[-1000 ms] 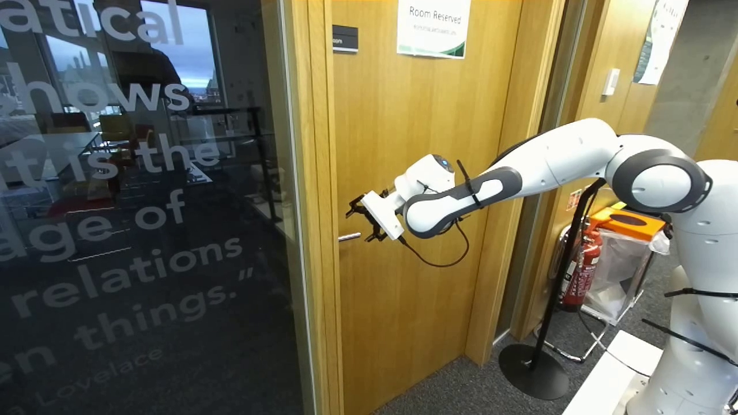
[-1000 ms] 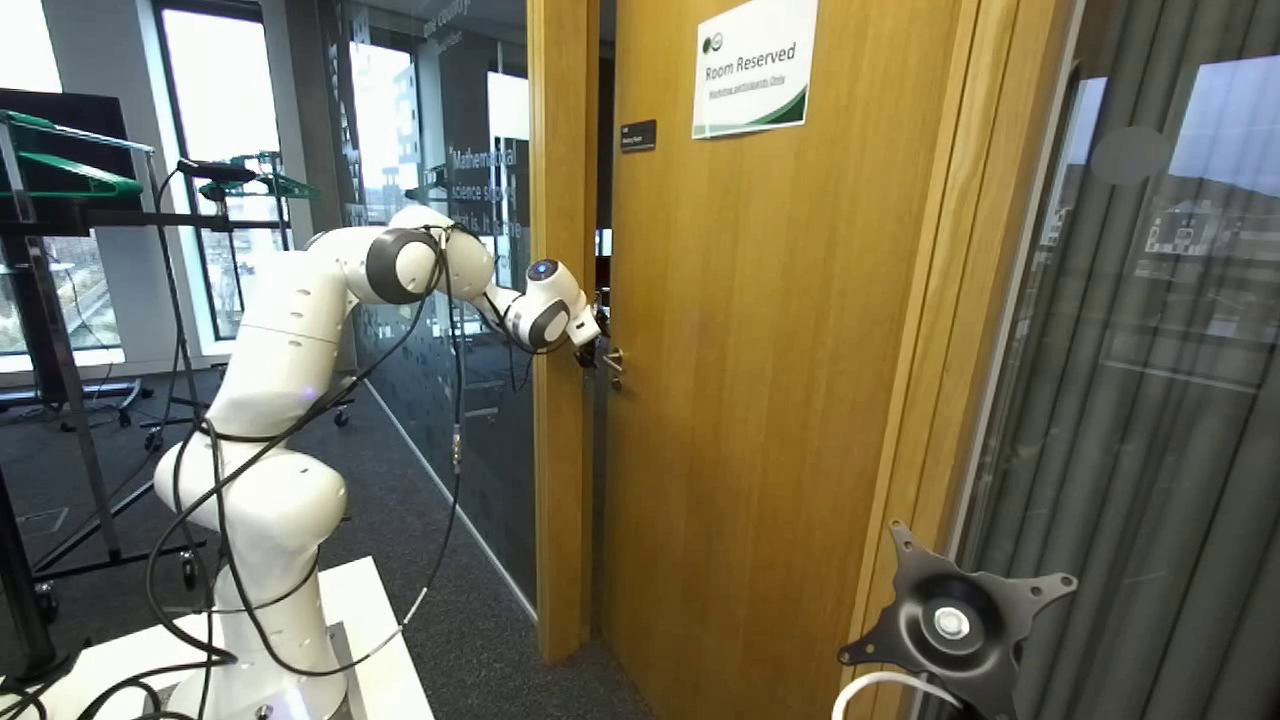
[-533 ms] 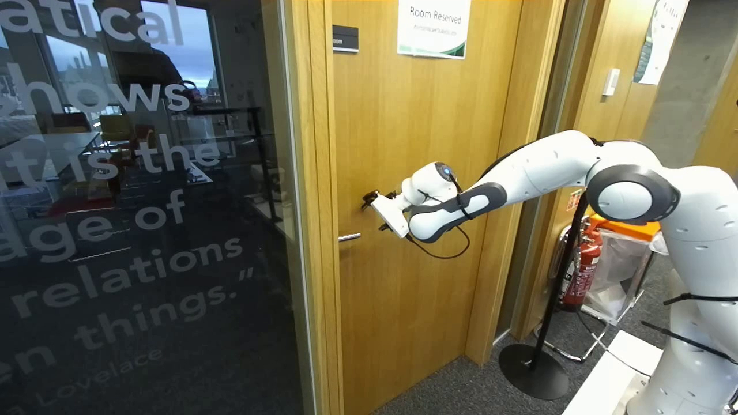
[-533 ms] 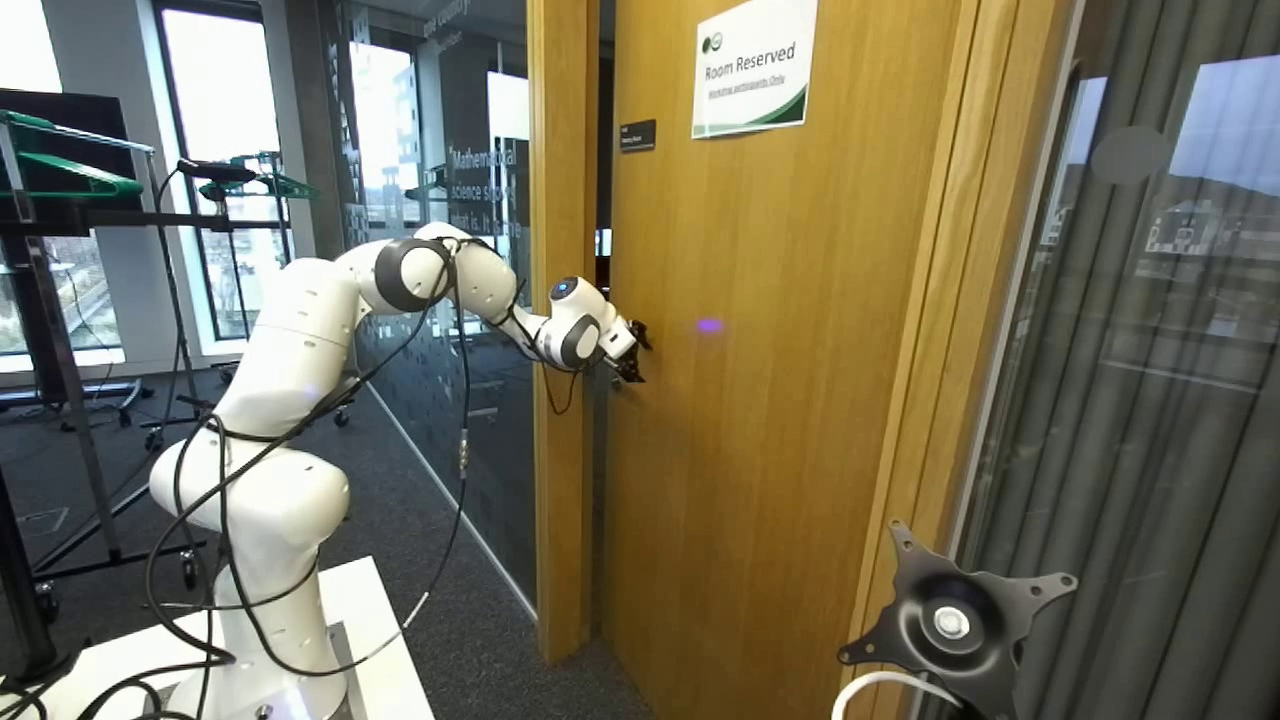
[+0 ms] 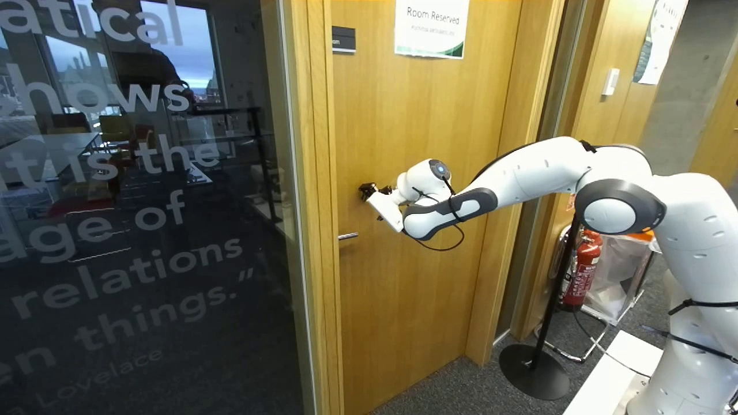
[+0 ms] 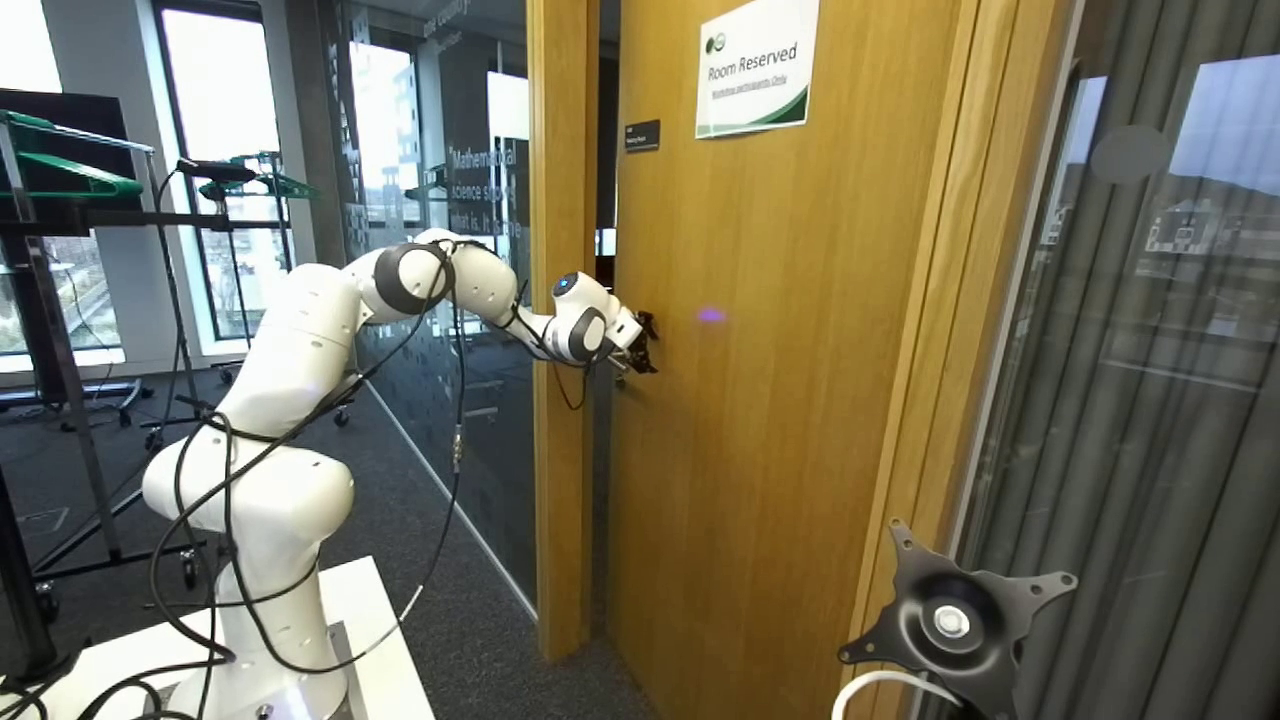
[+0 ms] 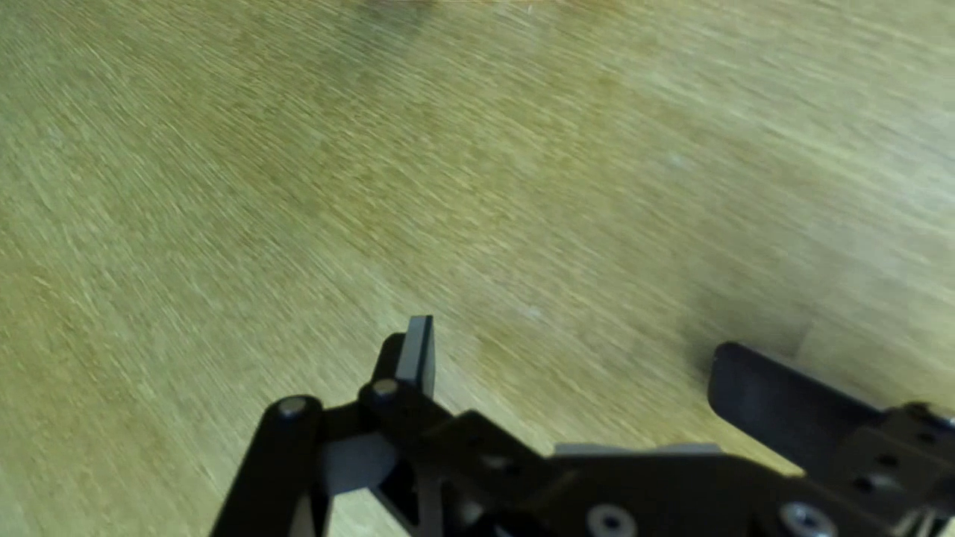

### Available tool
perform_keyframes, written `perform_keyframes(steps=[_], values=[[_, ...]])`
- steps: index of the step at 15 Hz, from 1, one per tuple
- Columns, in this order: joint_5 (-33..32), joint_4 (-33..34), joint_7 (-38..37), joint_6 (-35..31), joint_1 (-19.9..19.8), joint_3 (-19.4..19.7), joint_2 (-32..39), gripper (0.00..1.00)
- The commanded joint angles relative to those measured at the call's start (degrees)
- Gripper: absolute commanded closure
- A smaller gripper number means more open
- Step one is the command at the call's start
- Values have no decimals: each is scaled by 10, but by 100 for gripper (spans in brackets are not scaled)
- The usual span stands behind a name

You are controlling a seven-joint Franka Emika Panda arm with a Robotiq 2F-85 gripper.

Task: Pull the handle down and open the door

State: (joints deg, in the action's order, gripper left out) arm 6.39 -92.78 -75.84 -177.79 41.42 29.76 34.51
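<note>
Standing well apart from the gripper [image 7: 573,337], beyond the far side of the door [image 5: 426,300], a bin [image 5: 618,262] has pale matter [image 5: 608,302] low in its clear lining, too indistinct to name; its orange top [image 5: 639,236] is mostly hidden behind the arm [image 5: 530,167]. A red fire extinguisher [image 5: 582,268] is just beside the bin, and a black stand [image 5: 533,377] rises on the side nearer the gripper. On the gripper's other side, past the wooden frame [image 5: 316,173], is a dark glass panel [image 5: 230,351] with white lettering. Above the gripper the door carries a paper notice [image 6: 755,70] and a small dark plaque [image 6: 642,136]. Well apart and lower, a dark metal bracket [image 6: 915,600] shows in an exterior view. The handle [image 5: 347,236] is below the gripper, toward the door's open edge, and appears apart from it in an exterior view. The jaws are spread wide, with wood grain behind them in the wrist view; whether they touch the door I cannot tell. Compared with a second ago, the gripper has shifted from beside the handle onto the door's face above it, the gap between frame and door is slightly wider, and the arm covers more of the orange top.
</note>
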Motion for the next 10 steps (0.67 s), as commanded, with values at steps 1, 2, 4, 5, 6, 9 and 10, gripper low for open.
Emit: perform_keyframes(steps=[1, 2, 4, 5, 6, 9, 10], values=[[4, 85, -20, 15, -2, 16, 65, 0], [5, 104, -21, 17, -4, 17, 82, 0], [9, 138, -28, 26, -13, 16, 118, 0], [10, 152, -31, 31, -18, 15, 132, 0], [11, 168, -39, 40, -16, 18, 146, 0], [8, 207, -57, 62, -15, 29, 178, 0], [7, 220, -62, 70, -17, 31, 186, 0]])
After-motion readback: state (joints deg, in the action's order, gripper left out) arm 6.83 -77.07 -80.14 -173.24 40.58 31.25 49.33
